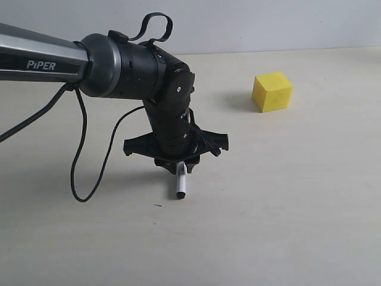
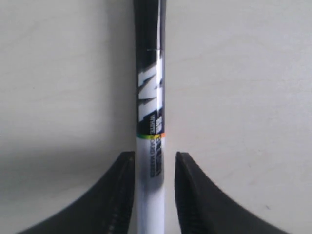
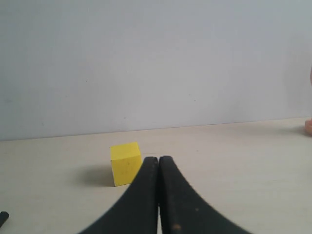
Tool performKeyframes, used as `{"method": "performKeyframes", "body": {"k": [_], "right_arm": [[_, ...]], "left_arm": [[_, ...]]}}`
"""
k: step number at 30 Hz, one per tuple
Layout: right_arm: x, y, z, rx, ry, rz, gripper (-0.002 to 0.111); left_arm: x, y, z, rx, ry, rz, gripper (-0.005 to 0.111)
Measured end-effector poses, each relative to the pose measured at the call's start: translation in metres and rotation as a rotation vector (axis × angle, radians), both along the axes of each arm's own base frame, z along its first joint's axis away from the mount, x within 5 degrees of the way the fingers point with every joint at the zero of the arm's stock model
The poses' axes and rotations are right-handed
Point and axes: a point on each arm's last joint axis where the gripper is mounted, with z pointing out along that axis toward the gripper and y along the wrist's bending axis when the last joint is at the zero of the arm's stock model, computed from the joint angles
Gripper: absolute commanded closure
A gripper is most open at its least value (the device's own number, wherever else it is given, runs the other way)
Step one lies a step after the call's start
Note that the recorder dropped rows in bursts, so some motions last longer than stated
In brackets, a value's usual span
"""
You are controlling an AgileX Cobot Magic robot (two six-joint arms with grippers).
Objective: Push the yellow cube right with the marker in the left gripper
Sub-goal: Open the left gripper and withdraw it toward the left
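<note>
The marker point(image 1: 180, 186) lies on the pale table under my left gripper point(image 1: 178, 167), its white end sticking out toward the camera. In the left wrist view the marker point(image 2: 150, 97) runs between the two black fingers point(image 2: 119, 195). My left gripper point(image 2: 152, 155) is open, with a narrow gap showing on each side of the barrel. The yellow cube point(image 1: 272, 91) sits far off to the right and farther back, untouched. My right gripper point(image 3: 159, 158) is shut on nothing, high over the table, with the yellow cube point(image 3: 126, 163) just beyond its tips.
A black cable point(image 1: 77, 161) loops down from the left arm onto the table. A pale wall closes off the far table edge. A pinkish object point(image 3: 308, 126) shows at the frame edge in the right wrist view, and a small black piece point(image 3: 2, 218) at the other side.
</note>
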Motion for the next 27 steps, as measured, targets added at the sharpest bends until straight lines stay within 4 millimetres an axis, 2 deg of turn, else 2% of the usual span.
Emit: {"method": "performKeyframes", "body": {"k": [5, 7, 9, 11, 14, 17, 21, 26, 27], "right_arm": [[0.0, 0.0, 0.0, 0.0, 0.0, 0.0, 0.108], [0.0, 0.0, 0.0, 0.0, 0.0, 0.0, 0.108], [0.0, 0.0, 0.0, 0.0, 0.0, 0.0, 0.108], [0.0, 0.0, 0.0, 0.0, 0.0, 0.0, 0.108], [0.0, 0.0, 0.0, 0.0, 0.0, 0.0, 0.108], [0.0, 0.0, 0.0, 0.0, 0.0, 0.0, 0.108], [0.0, 0.0, 0.0, 0.0, 0.0, 0.0, 0.108], [0.0, 0.0, 0.0, 0.0, 0.0, 0.0, 0.108], [0.0, 0.0, 0.0, 0.0, 0.0, 0.0, 0.108]], "left_arm": [[0.0, 0.0, 0.0, 0.007, -0.003, -0.009, 0.077], [0.002, 0.003, 0.006, 0.026, 0.004, -0.025, 0.078], [0.003, 0.006, 0.018, 0.033, 0.008, -0.031, 0.086], [0.003, 0.01, 0.035, 0.034, -0.011, -0.06, 0.103], [0.001, 0.015, 0.06, 0.021, -0.087, -0.106, 0.107], [-0.013, 0.019, 0.074, -0.009, -0.188, -0.164, 0.107], [-0.048, 0.028, 0.085, -0.118, -0.303, -0.243, 0.107], [-0.091, 0.047, 0.109, -0.229, -0.388, -0.306, 0.107], [-0.099, 0.053, 0.118, -0.251, -0.408, -0.313, 0.107]]}}
